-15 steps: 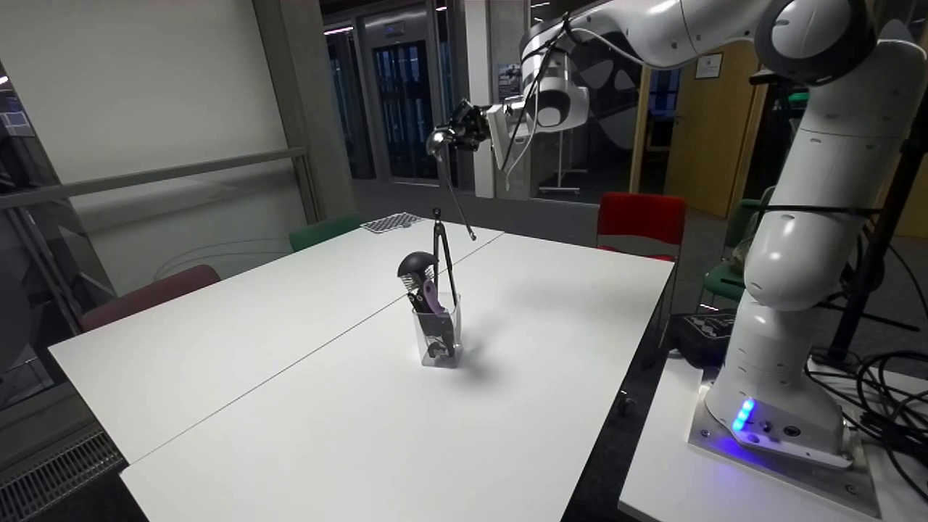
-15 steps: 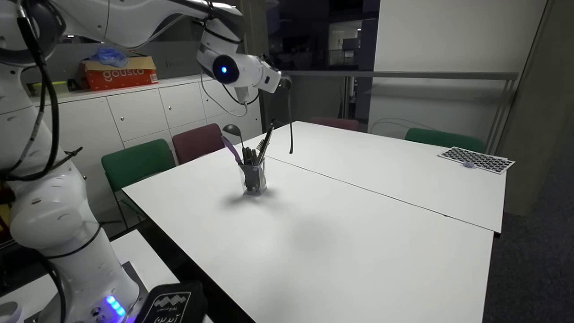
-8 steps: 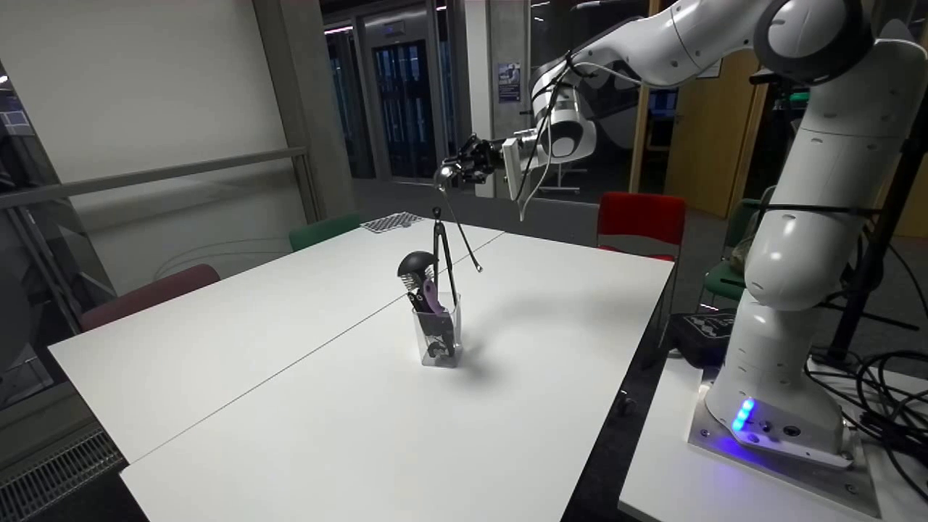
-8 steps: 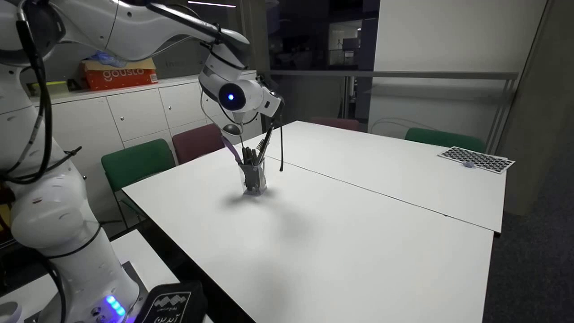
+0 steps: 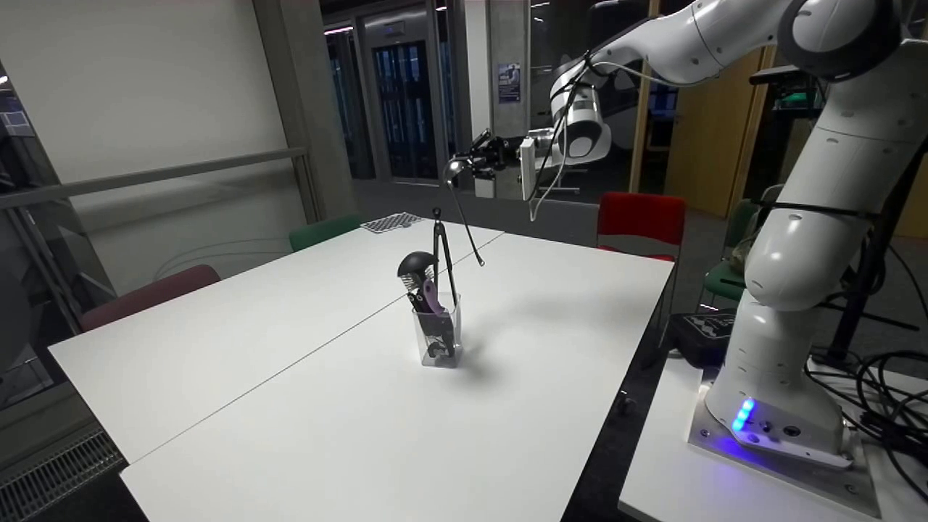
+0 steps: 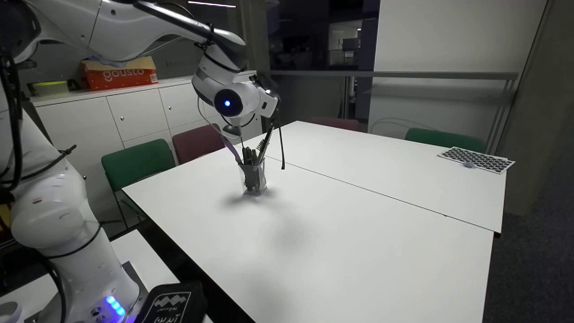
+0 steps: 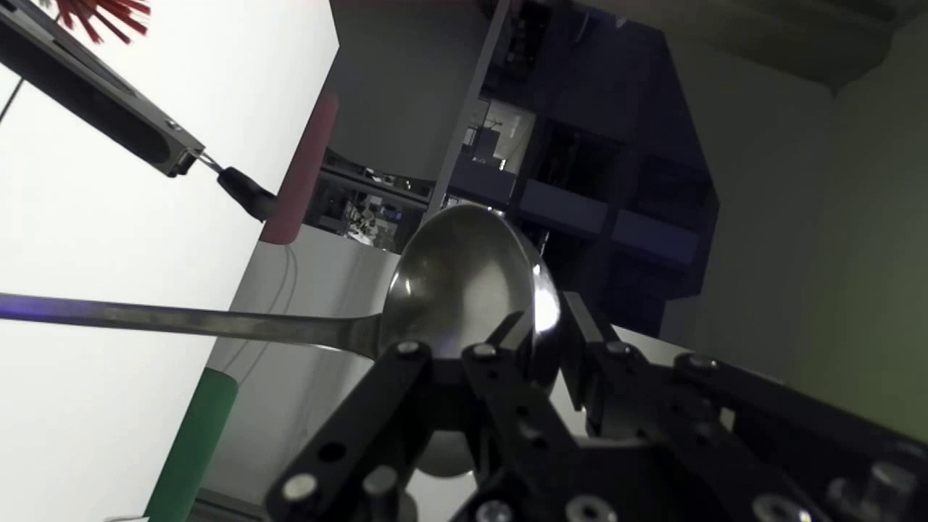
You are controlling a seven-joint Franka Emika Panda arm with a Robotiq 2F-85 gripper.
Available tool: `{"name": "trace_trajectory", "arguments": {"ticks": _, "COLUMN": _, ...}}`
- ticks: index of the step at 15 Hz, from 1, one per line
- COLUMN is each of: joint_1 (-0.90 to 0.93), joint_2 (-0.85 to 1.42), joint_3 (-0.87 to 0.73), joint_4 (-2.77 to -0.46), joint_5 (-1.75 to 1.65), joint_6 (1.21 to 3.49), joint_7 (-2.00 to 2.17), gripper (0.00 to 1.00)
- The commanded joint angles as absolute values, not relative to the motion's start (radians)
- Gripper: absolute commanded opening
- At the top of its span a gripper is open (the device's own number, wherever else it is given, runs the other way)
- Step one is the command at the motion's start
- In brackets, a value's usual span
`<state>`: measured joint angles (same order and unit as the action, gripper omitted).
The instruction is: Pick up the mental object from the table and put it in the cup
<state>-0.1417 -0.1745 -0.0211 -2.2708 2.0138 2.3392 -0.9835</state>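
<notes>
The metal object is a long silver ladle. Its shiny bowl (image 5: 454,167) is at the top and its thin handle (image 6: 282,146) hangs down, slightly tilted, its end clear of the table. My gripper (image 7: 547,326) is shut on the bowl's wall (image 7: 464,275), one finger inside and one outside. In an exterior view the gripper (image 5: 467,164) is above and behind the cup. The cup is a small clear container (image 5: 423,341), upright on the table and full of utensils; it also shows in an exterior view (image 6: 262,181). The ladle's handle is beside it, apart. The cup is outside the wrist view.
A black ladle (image 5: 417,264), black tongs (image 5: 446,254) and a purple-handled utensil (image 5: 430,296) stick up from the cup. In the wrist view tongs (image 7: 101,98) and red bristles (image 7: 101,16) show at upper left. A patterned board (image 6: 477,159) lies on the white table (image 6: 358,242).
My gripper has come down with the ladle in it and drawn back slightly toward the robot's base. In the last half second it has risen a little. The cup has not moved.
</notes>
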Motion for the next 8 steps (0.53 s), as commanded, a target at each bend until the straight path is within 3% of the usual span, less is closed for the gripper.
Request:
{"name": "trace_trajectory", "arguments": {"ticks": 1, "joint_1": -0.143, "joint_2": -0.265, "joint_3": -0.051, "joint_4": -2.349, "joint_5": 2.04, "joint_6": 2.25, "joint_7": -1.062, "gripper": 0.02}}
{"name": "trace_trajectory", "arguments": {"ticks": 8, "joint_1": -0.159, "joint_2": -0.289, "joint_3": -0.083, "joint_4": -2.387, "joint_5": 2.011, "joint_6": 2.164, "joint_7": -1.051, "gripper": 0.02}}
